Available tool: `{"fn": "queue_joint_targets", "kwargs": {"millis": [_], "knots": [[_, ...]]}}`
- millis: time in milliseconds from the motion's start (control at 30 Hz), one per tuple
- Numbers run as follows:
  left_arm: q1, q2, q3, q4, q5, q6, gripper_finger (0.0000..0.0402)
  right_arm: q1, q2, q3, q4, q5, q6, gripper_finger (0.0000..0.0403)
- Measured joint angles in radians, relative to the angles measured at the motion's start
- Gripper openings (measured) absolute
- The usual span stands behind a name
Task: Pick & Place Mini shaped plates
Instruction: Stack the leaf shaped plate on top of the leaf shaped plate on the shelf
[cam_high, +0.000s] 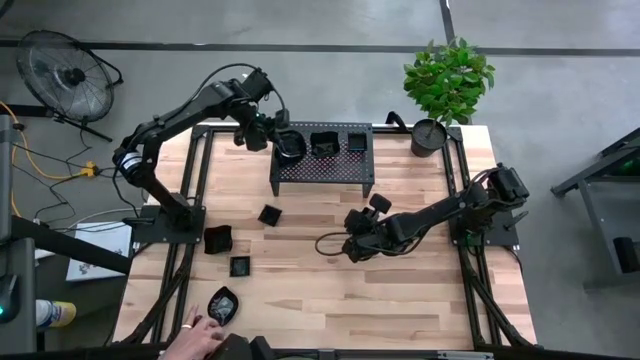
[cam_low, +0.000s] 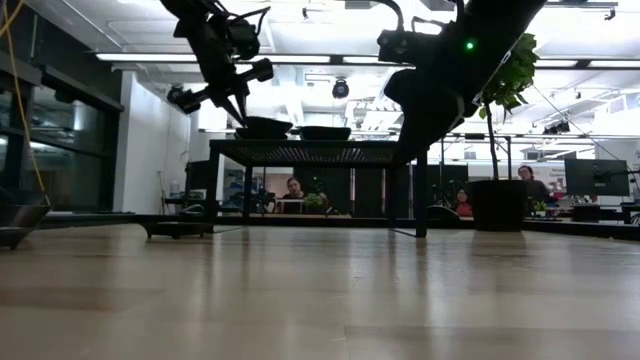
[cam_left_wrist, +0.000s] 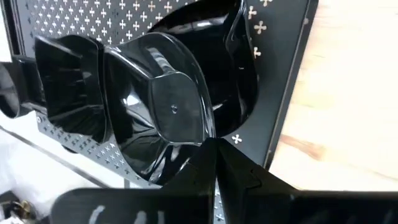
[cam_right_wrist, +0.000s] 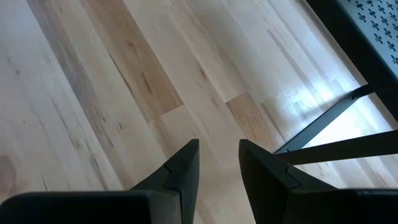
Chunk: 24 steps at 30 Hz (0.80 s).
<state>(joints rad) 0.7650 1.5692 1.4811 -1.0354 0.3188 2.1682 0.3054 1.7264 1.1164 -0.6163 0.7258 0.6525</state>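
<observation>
Left pincer (cam_left_wrist: 214, 163) fingers pressed together on rim of glossy black wavy-edged plate (cam_left_wrist: 165, 109), held over perforated rack (cam_left_wrist: 283, 56), squarish plate (cam_left_wrist: 71, 84) beside, wooden table (cam_left_wrist: 348, 106) beyond.

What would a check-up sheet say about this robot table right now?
Surface: pale wooden table.
Job's things: three mini plates on the rack; four loose mini plates near the left front.
Clutter: potted plant at the back right corner.
Grippers: left pincer shut on a wavy plate over the rack; right pincer open, empty, mid-table.
Cables: yellow cable on the floor.
Surroundings: floor fan; a person's hand at the front edge.
</observation>
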Motion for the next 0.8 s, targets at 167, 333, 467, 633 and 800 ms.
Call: {"fn": "queue_joint_targets", "kwargs": {"millis": [167,333,467,633,800], "knots": [[0.0,0.0,0.0,-0.003,-0.032,-0.03,0.0001,0.0,0.0,0.0,0.0,0.0,0.0,0.0108],[0.0,0.0,0.0,0.02,-0.077,-0.029,0.0001,0.0,0.0,0.0,0.0,0.0,-0.003,0.0108],[0.0,0.0,0.0,0.051,-0.075,-0.029,0.0001,0.0,0.0,0.0,0.0,0.0,-0.003,0.0108],[0.0,0.0,0.0,0.045,-0.075,-0.048,0.0001,0.0,0.0,0.0,0.0,-0.002,-0.003,0.0108],[0.0,0.0,0.0,0.038,-0.088,-0.114,0.0001,0.001,0.0,0.0,0.0,-0.003,-0.003,0.0108]]}}
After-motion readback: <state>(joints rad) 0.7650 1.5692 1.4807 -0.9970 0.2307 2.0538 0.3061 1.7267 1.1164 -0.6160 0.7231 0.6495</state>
